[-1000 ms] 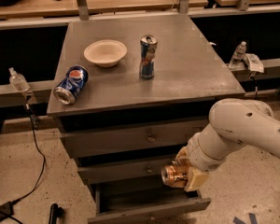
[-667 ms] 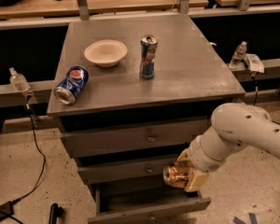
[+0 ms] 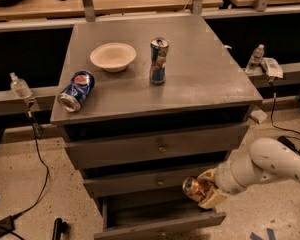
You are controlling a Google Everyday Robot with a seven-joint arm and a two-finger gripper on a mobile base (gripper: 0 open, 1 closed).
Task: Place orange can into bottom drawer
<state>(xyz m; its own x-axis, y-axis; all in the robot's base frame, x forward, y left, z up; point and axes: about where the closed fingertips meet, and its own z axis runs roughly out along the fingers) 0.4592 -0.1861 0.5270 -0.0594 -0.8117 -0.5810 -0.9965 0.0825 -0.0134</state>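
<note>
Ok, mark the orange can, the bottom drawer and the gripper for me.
orange can [image 3: 192,188]: camera view, its side wall.
bottom drawer [image 3: 140,232]: camera view, open front panel.
gripper [image 3: 204,189]: camera view, between fingertips, above drawer's right.

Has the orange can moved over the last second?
Yes, slightly: the orange can, held in the gripper above the open bottom drawer, drifted rightward from the middle drawer's knob.

Three cans, three drawers, two bottles, one bowl, one gripper.
One orange can [image 3: 194,188] clasped by the gripper [image 3: 204,189] above the open bottom drawer [image 3: 160,229]; one Pepsi can [image 3: 76,90]; one slim blue can [image 3: 158,60]; two upper drawers [image 3: 160,146]; one bowl [image 3: 113,56]; two bottles [image 3: 20,86].
</note>
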